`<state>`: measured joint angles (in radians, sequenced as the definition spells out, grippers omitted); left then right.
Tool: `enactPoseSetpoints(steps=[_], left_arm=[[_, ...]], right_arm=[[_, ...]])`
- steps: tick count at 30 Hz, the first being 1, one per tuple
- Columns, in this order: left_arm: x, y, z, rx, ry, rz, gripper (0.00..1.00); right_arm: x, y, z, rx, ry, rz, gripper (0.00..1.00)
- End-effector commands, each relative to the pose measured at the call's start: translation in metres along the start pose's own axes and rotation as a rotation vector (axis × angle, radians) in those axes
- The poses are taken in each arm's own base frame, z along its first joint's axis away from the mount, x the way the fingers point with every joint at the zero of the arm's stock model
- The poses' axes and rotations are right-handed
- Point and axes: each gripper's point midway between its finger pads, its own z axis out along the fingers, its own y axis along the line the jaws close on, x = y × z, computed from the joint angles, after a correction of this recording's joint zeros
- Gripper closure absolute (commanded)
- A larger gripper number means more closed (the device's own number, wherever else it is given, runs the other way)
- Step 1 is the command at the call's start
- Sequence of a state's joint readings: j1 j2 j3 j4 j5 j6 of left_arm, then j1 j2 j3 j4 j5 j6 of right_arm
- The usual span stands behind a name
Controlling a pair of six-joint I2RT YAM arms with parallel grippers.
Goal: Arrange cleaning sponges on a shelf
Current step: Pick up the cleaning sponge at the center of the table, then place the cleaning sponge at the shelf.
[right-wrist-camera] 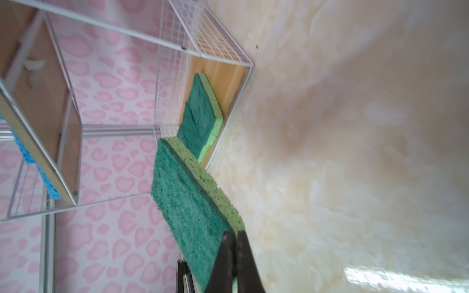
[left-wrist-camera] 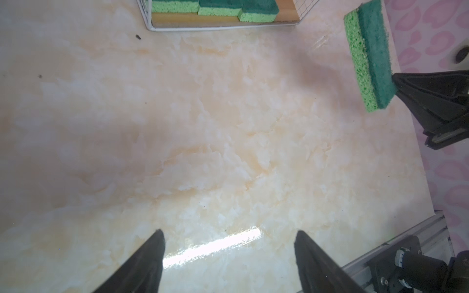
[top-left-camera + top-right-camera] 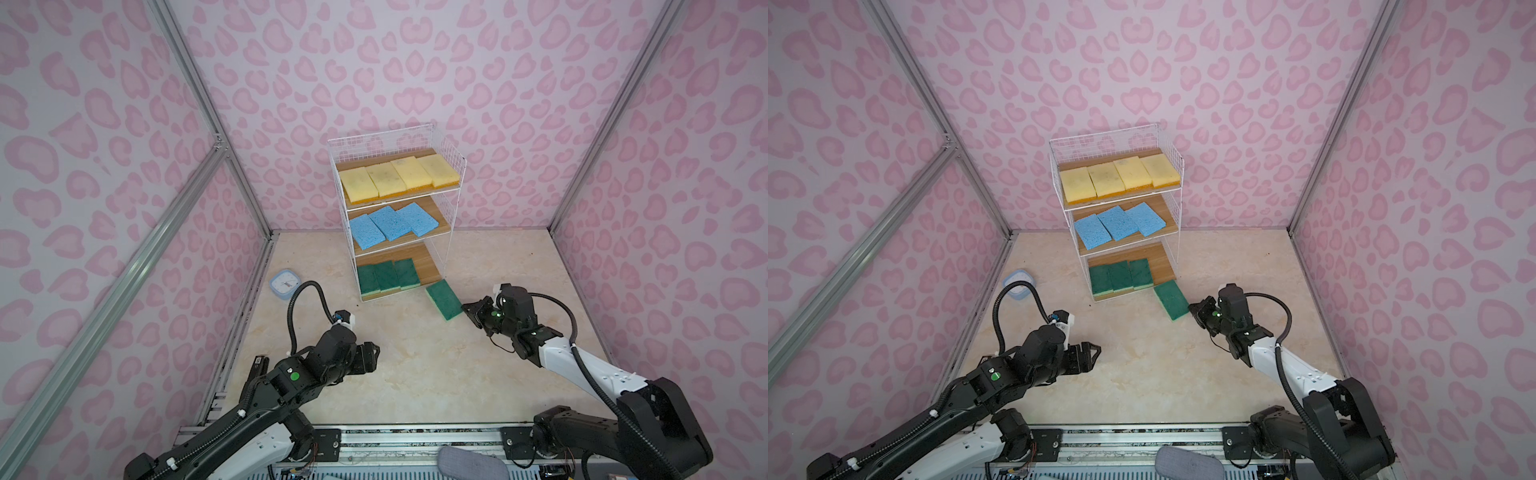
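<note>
The shelf (image 3: 426, 266) is a white wire rack with three wooden tiers against the back wall. Several yellow sponges (image 3: 399, 176) lie on the top tier, three blue sponges (image 3: 390, 224) on the middle tier and three green sponges (image 3: 388, 276) on the bottom one. My right gripper (image 3: 467, 309) is shut on the near end of a fourth green sponge (image 3: 444, 299), just right of the shelf's front corner. In the right wrist view the right gripper (image 1: 234, 236) pinches this sponge (image 1: 182, 197) by its edge. My left gripper (image 3: 376, 353) hovers open and empty over the table, also seen in the left wrist view (image 2: 229, 236).
A small light-blue clock (image 3: 284, 284) lies on the table left of the shelf, behind the left arm. Pink patterned walls close in the marble-look table (image 3: 415, 374) on three sides. A metal rail (image 3: 415, 436) runs along the front edge.
</note>
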<state>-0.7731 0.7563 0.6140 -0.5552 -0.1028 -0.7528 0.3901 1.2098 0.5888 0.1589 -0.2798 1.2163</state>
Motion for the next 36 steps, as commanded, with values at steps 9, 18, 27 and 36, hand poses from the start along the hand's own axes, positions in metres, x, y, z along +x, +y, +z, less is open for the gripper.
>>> enactPoseSetpoints(steps=[9, 18, 27, 36], left_arm=[[-0.020, 0.000, -0.024, -0.012, 0.027, 0.041, 0.17], [-0.026, 0.000, -0.030, 0.000, 0.027, 0.024, 0.17], [-0.020, 0.005, -0.024, -0.009, 0.050, 0.020, 0.17], [-0.022, 0.006, -0.022, -0.023, 0.061, 0.019, 0.17]], right_arm=[[-0.041, 0.056, 0.027, 0.145, -0.503, -0.116, 1.00], [-0.052, 0.059, 0.060, 0.186, -0.607, -0.157, 1.00], [-0.045, 0.057, 0.104, 0.185, -0.576, -0.264, 1.00], [-0.051, 0.051, 0.129, 0.248, -0.559, -0.319, 1.00]])
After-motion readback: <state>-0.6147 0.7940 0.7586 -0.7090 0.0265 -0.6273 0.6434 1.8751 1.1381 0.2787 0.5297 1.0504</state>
